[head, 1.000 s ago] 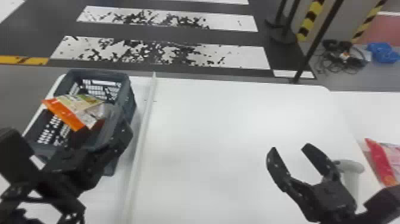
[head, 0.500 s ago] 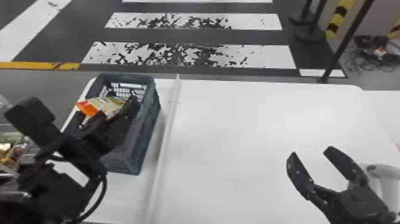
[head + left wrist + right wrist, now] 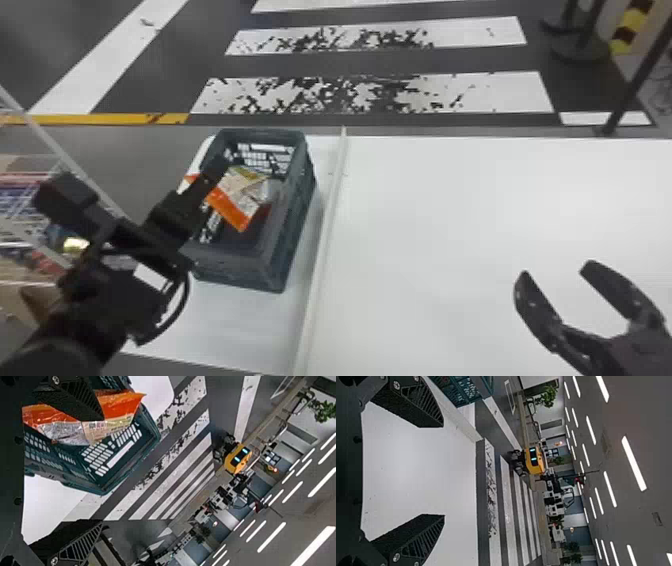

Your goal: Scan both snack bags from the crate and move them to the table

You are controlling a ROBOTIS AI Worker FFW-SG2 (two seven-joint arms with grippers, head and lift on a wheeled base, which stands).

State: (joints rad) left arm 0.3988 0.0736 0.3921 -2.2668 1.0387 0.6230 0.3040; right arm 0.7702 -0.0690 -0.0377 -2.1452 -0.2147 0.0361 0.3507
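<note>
As the head view has swung leftwards over the last second, the plastic crate (image 3: 235, 270) is now shown closer to its middle. Relative to that crate, the left gripper (image 3: 103, 471) has been carried from the near right wall across to the left part of the orange-edged snack bag (image 3: 250, 192). The bag is found inside the crate, lying aslant, and no lift is noted. The left gripper's fingers are set wide apart, one passing over the bag and the other clear of it; nothing is clamped. Approach to a grasp is therefore judged to be the step in hand, with scanning and transfer of this bag outstanding.

The right gripper (image 3: 557, 271) is parked above the white table (image 3: 475, 200), its fingers likewise spread and empty. Beyond the table, a floor crosswalk (image 3: 375, 92) and a black post (image 3: 635, 75) are observed, neither judged to affect the work.

Two obstructions are recorded: the crate's walls, close about the bag, and the raised pale strip (image 3: 325, 225) running between crate and open table. Both would need to be cleared by a lift before any sideways travel. The wrapper appears slack and glossy, so slipping or folding under the fingers is considered possible. Whether a code is presented for scanning cannot be told.
</note>
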